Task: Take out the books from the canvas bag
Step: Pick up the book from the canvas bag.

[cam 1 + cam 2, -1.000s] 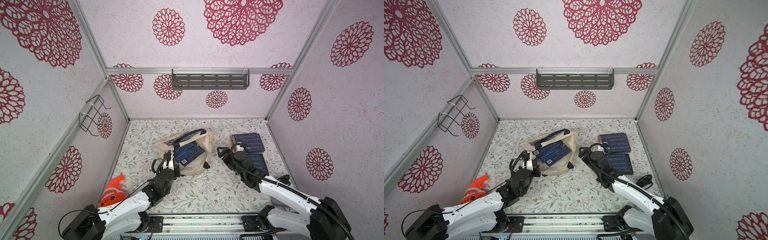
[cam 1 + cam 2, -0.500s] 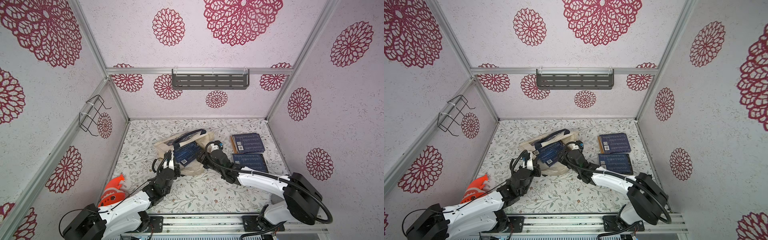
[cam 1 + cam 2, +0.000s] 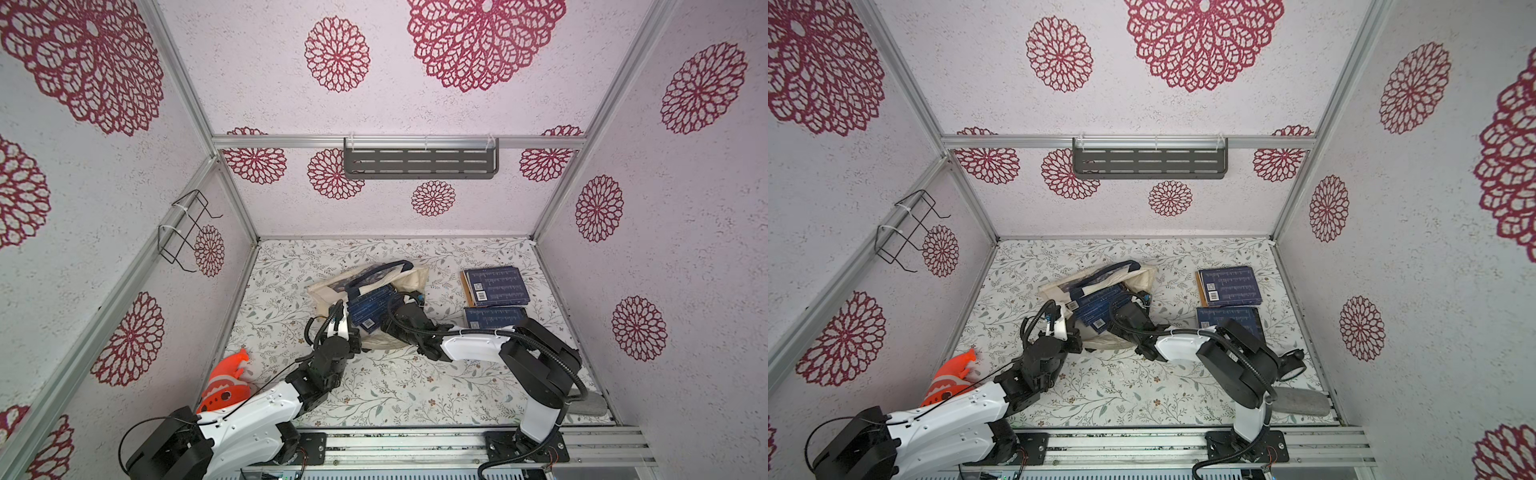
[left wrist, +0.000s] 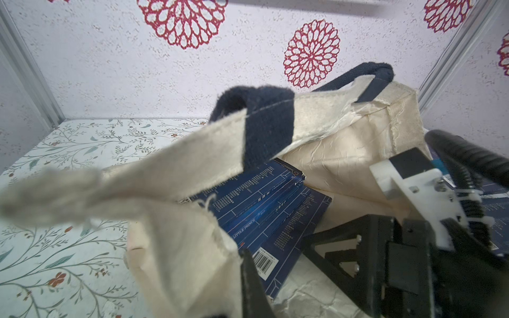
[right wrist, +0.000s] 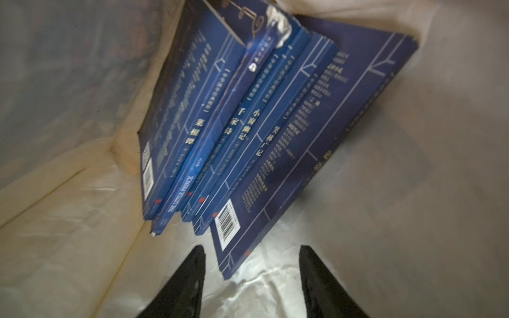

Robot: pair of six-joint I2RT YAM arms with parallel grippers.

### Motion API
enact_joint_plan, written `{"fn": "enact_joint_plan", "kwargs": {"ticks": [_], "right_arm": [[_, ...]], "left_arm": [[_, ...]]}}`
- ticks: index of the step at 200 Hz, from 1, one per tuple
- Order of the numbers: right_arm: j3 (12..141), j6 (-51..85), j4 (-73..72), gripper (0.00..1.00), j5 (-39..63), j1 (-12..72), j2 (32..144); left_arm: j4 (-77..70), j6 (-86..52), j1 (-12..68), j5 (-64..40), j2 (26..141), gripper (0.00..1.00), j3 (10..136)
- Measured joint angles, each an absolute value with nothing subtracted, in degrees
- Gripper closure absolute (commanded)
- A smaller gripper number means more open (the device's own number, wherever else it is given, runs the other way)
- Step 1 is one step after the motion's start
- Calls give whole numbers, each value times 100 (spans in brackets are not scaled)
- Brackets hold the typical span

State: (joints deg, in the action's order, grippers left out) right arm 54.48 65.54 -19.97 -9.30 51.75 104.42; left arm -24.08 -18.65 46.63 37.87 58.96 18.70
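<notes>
Deep in the mouth of the canvas bag (image 5: 82, 247), the right fingers (image 5: 190, 283) stand apart, and the lower corner of the nearest book (image 5: 289, 165) reaches into the gap between them without clearly touching either one. Beyond that book, the other dark blue books (image 5: 220, 124) lean together in a slanted row, spines and white barcode labels facing out, with cream lining on every side. The left fingers (image 4: 252, 286) are pinched together on the cloth of the bag's rim and hold a flap of it, with a navy handle (image 4: 264, 121) sewn on, raised above the books (image 4: 275, 206). In both top views the bag (image 3: 409, 278) (image 3: 1138, 278) lies on its side near the middle of the table (image 3: 395, 386), its open end towards the two arms. The books (image 3: 368, 309) show in that opening. To its right, well apart from it and near the right wall, two piles of books already lie flat on the table: a far pile (image 3: 496, 286) with an orange-brown edge, and a nearer pile (image 3: 490, 316) just beside the right arm.
</notes>
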Motion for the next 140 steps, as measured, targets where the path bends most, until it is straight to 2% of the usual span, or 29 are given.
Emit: {"fn": "enact_joint_plan", "kwargs": {"ticks": [88, 98, 117, 140], "right_arm": [[5680, 6661, -2766, 50, -1208, 5127, 11190], [5675, 6659, -2853, 53, -1227, 5113, 11233], [5671, 6663, -2943, 65, -1240, 5089, 11297], [5664, 6705, -3015, 72, -1286, 5076, 11380]], "left_arm": [[-2410, -1865, 4681, 3780, 5896, 100, 1870], [-2410, -1865, 4681, 3780, 5896, 100, 1870], [-2410, -1863, 4681, 3782, 5896, 100, 1870], [-2408, -1863, 4681, 3780, 5896, 100, 1870]]}}
